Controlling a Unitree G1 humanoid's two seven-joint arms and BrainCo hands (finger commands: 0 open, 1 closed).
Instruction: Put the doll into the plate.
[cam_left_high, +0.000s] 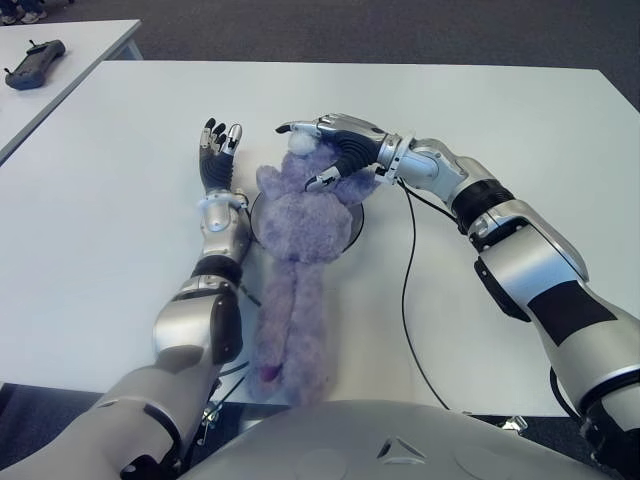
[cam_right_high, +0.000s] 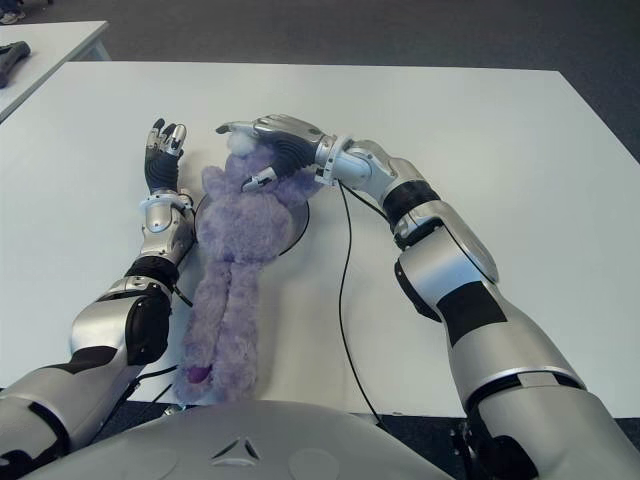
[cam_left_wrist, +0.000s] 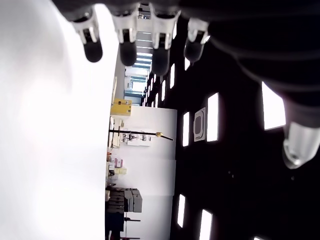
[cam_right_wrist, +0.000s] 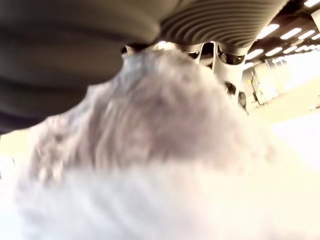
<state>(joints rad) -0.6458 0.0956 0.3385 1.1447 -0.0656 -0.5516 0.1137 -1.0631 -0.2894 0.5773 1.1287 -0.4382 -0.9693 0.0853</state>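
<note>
A purple plush doll (cam_left_high: 295, 250) lies lengthwise on the white table (cam_left_high: 520, 120), its body over a dark round plate (cam_left_high: 355, 225), its head beyond the far rim and its legs trailing toward the near edge. My right hand (cam_left_high: 300, 155) reaches in from the right and covers the doll's head, fingers over the top and thumb curled against the fur. Fur (cam_right_wrist: 160, 150) fills the right wrist view against the palm. My left hand (cam_left_high: 218, 150) shows just left of the doll's head, palm facing sideways, fingers (cam_left_wrist: 125, 47) spread and holding nothing.
A black cable (cam_left_high: 405, 300) runs from the right wrist across the table to the near edge, right of the plate. A second white table (cam_left_high: 80, 40) at the far left carries a dark handheld controller (cam_left_high: 33, 62).
</note>
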